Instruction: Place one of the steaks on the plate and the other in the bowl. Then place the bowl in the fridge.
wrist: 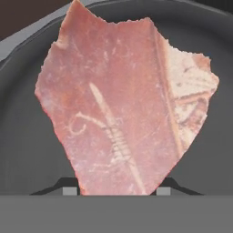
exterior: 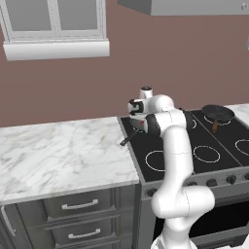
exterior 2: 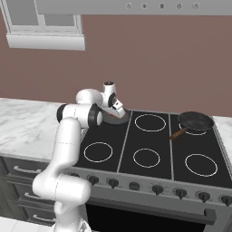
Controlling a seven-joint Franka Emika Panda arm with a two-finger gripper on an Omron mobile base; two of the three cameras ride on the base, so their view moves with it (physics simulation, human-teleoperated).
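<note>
A pink-red steak [wrist: 118,104] with a pale patch on one side lies in a dark grey pan [wrist: 27,150], very close under the hand. My gripper [wrist: 116,189] points down at it, and its two fingertips [wrist: 69,190] press against the steak's near edge from either side. From the base, the gripper [exterior 2: 116,110] is low over this pan [exterior 2: 120,119] on the stove's rear-left burner. The pan's handle [exterior: 128,140] sticks out toward the counter. The plate, the bowl and the fridge are out of view.
A second black frying pan [exterior 2: 195,121] with a brown handle sits on the rear-right burner of the black stove [exterior 2: 147,156]. A marble counter [exterior: 58,151] runs to the left of the stove, above grey drawers. A brown wall stands behind.
</note>
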